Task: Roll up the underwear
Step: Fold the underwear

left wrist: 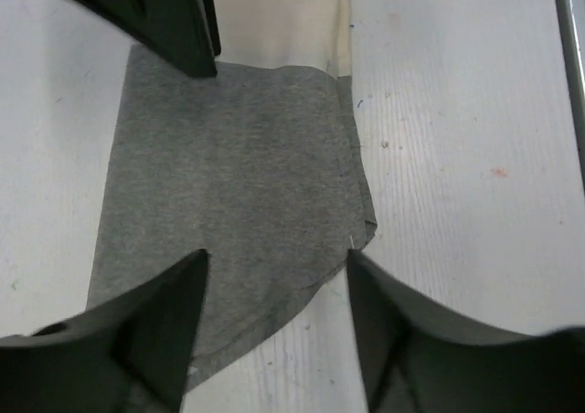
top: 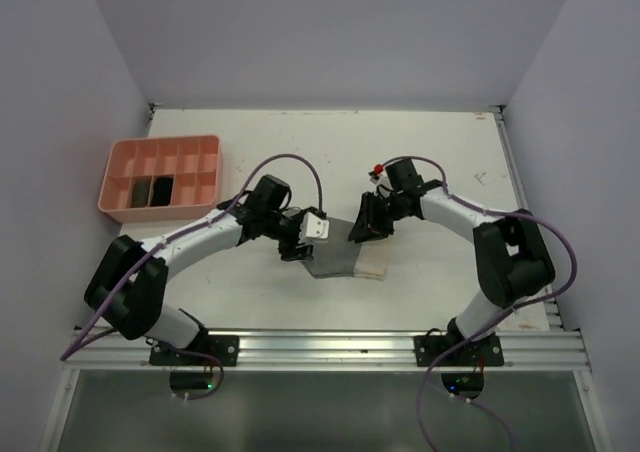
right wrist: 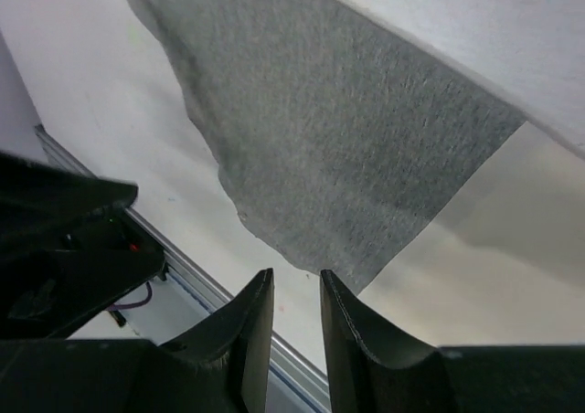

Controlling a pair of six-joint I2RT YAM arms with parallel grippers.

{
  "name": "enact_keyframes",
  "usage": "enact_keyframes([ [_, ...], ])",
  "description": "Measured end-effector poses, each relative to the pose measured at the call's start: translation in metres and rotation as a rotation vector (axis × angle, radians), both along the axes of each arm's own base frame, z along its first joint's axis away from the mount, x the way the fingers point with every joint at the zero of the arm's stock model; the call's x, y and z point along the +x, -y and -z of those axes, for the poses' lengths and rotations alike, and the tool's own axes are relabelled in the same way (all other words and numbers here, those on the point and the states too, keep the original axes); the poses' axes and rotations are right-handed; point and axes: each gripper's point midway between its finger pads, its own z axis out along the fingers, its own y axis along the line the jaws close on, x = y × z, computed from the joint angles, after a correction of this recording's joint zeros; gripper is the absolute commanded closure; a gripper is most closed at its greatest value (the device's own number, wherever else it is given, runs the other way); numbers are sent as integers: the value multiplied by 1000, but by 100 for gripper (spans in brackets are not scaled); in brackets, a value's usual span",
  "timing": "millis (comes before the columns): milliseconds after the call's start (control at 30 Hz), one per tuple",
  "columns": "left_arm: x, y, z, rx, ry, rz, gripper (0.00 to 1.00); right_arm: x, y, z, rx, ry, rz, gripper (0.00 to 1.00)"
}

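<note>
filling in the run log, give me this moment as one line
step: roll not started | underwear: flat, unrolled | left fingers: open, at its edge | right fingers: narrow gap, nothing between

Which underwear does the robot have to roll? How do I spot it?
Find the white table. Near its middle, right of the pink tray, lies the underwear: flat grey cloth with a cream band along one edge. The black pieces in the tray sit tucked in compartments.
</note>
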Motion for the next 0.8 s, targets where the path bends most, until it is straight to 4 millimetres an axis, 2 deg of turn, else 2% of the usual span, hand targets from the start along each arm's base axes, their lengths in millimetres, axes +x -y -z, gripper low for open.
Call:
enact_keyframes([
  [33,-3,3,5,18,22,28,47,-4,-4,8,-9,-24,-15,69],
  [133,-19,9,24,69,76,108,52,-17,-15,25,-27,-75,-57,69],
  [167,-24,10,30,82,93,130,64,-21,-19,28,-29,-84,-71,70],
  [200,-30,11,36,98,103,146,67,-24,-22,30,-28,-91,-82,70],
  [333,-42,11,54,149,166,194,64,-25,-27,37,-16,-97,-101,70],
  [433,-48,14,63,168,209,221,56,-26,-27,51,-30,-121,-107,71],
  [533,-49,17,69,179,242,231,54,-32,-24,65,-47,-158,-111,72],
  [600,-48,18,73,189,254,232,54,-34,-24,66,-40,-166,-116,73],
  [800,-42,22,80,198,286,236,67,-34,-24,67,-35,-159,-130,74],
])
